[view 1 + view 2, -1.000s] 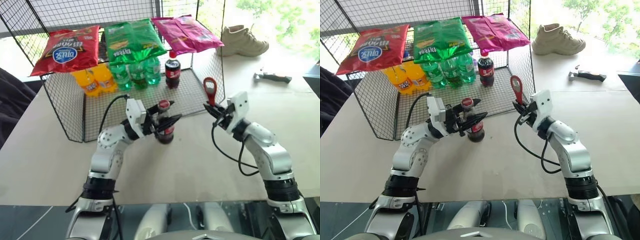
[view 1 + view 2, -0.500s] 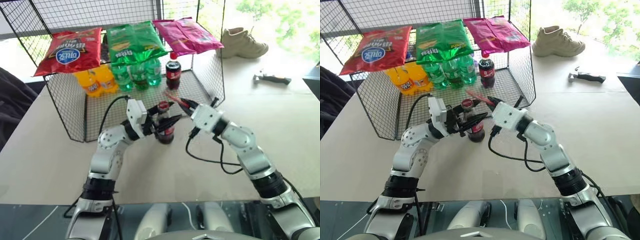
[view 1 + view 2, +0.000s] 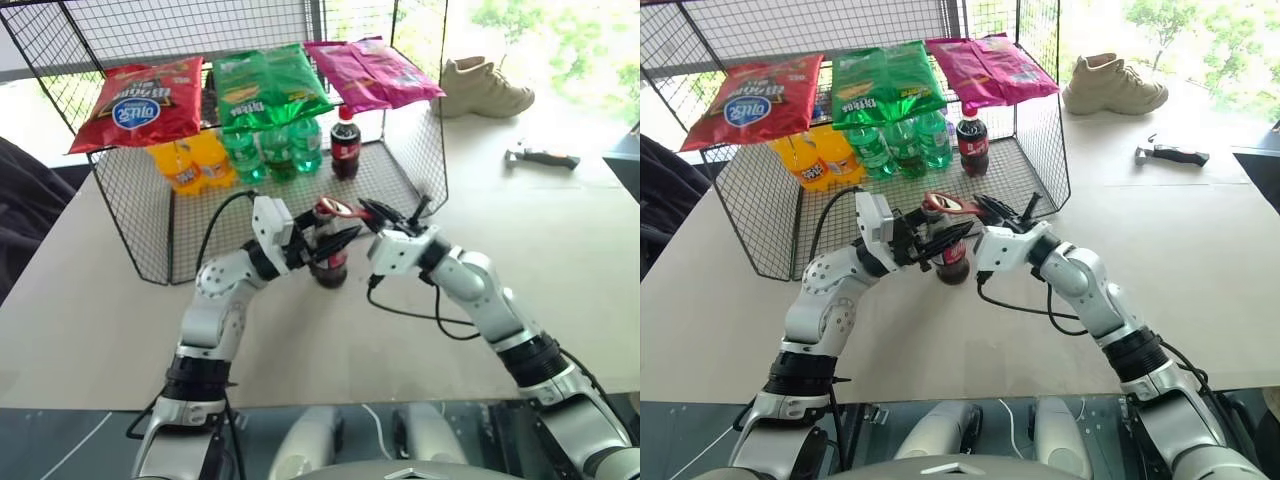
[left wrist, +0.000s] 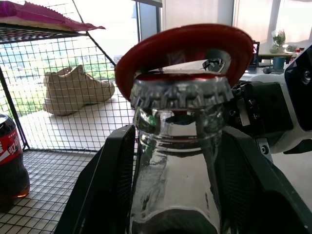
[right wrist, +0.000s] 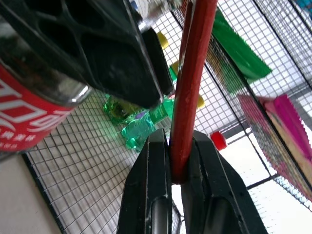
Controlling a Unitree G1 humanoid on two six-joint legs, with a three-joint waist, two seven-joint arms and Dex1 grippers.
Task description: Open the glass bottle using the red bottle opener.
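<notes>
The glass bottle (image 3: 332,266) stands on the table in front of the wire rack, dark drink inside and a red label round it. My left gripper (image 3: 326,240) is shut on it from the left, a finger (image 4: 113,181) on each side of the neck. The red bottle opener (image 3: 337,208) lies nearly level, its ring head (image 4: 181,45) resting over the crimped metal cap (image 4: 183,92). My right gripper (image 3: 373,214) comes in from the right and is shut on the opener's handle (image 5: 194,73).
Behind the bottle, a wire rack (image 3: 130,210) holds orange and green bottles and a plastic cola bottle (image 3: 346,142), with snack bags on top. A beige shoe (image 3: 487,84) and a small tool (image 3: 541,155) lie at the back right. A black cable (image 3: 420,318) hangs under my right wrist.
My right gripper swung left with the opener and rolled it from upright to nearly level. Its ring head now sits on the bottle's cap. The left gripper and bottle stayed put.
</notes>
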